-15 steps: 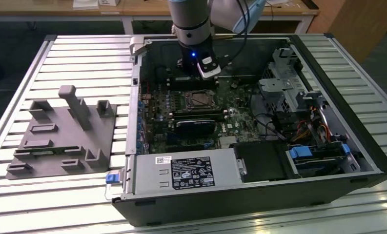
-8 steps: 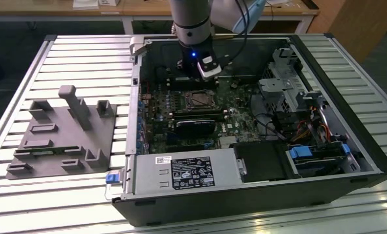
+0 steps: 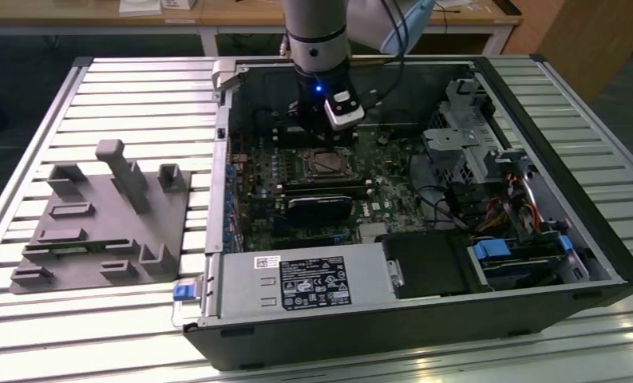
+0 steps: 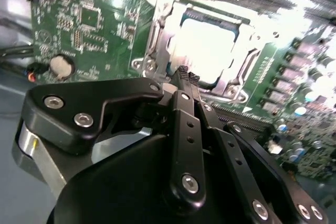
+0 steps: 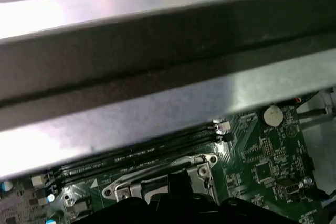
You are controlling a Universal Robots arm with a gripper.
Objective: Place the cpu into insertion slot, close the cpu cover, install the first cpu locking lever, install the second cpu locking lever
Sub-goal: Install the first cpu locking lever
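Observation:
Inside the open computer case, the insertion slot (image 3: pixel 325 163) sits on the green motherboard, directly under my gripper (image 3: pixel 318 136). In the second wrist view the silver cpu cover (image 4: pixel 157 40) lies flat over the slot. The cpu (image 4: pixel 210 48) shows as a bright square through the cover's window. My gripper (image 4: pixel 187 75) is shut with nothing between its black fingers, its tips just above the near edge of the cover. A thin metal lever rod (image 5: pixel 157 169) runs along one side of the socket in the first wrist view; I cannot tell whether it is latched.
A grey fixture plate (image 3: pixel 103 215) with upright posts lies at the exterior view's left. The power supply (image 3: pixel 306 283) fills the case's near side, drive bays and cables (image 3: pixel 508 207) its right. Memory slots (image 5: pixel 136 153), a coin battery (image 4: pixel 62 65) and the case wall (image 5: pixel 157 77) surround the socket.

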